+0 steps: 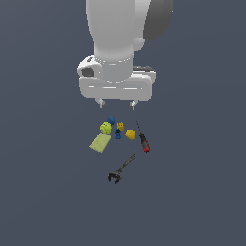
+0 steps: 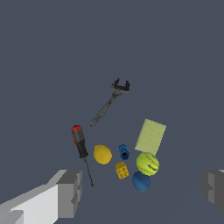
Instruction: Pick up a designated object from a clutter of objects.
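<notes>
The pale yellow-green pad (image 1: 100,142) lies flat at the exterior view's left of the clutter; it also shows in the wrist view (image 2: 150,136). Beside it are a yellow-green ball (image 1: 105,128) (image 2: 147,163), a blue ball (image 1: 111,120) (image 2: 141,180), a yellow lemon shape (image 1: 130,134) (image 2: 102,154), a tiny yellow block (image 1: 120,126) (image 2: 122,170) and a small blue piece (image 1: 117,134) (image 2: 124,152). My gripper (image 1: 116,103) (image 2: 142,192) hangs open and empty well above the clutter, touching nothing.
A red-handled screwdriver (image 1: 143,139) (image 2: 81,146) lies at the exterior view's right of the group. A dark wrench (image 1: 121,169) (image 2: 109,103) lies in front of it. All rest on a plain dark grey floor (image 1: 48,192).
</notes>
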Controlling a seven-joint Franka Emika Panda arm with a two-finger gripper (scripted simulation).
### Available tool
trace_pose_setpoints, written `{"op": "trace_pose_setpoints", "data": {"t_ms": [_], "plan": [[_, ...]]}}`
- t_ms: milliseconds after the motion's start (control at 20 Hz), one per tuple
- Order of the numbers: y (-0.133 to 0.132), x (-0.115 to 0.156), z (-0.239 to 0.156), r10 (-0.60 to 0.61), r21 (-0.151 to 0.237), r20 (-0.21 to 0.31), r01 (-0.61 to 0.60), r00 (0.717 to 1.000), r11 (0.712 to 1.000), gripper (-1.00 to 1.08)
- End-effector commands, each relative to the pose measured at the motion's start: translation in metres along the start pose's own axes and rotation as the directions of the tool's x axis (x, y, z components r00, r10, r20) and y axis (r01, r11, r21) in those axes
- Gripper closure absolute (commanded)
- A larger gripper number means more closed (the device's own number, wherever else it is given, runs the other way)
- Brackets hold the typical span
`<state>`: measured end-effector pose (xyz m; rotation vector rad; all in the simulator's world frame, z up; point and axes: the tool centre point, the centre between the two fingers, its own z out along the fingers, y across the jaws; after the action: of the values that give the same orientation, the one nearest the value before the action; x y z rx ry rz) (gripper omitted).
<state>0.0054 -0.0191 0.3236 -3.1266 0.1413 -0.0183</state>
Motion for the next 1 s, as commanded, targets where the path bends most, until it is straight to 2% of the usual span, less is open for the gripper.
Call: {"op": "trace_pose_setpoints", "data": {"t_ms": [0, 500, 950], "plan": [[0.000, 0.000, 0.000, 0.000, 0.000, 0.000, 0.000, 1.000, 1.000, -0.92], [-0.026, -0.010, -0.004, -0.051, 0.016, 0.011, 0.051, 0.999, 0.999, -0.92], [-0.018, -0.005, 0.013, -0.028, 0.018, 0.011, 0.027, 1.000, 0.999, -0.92]]}}
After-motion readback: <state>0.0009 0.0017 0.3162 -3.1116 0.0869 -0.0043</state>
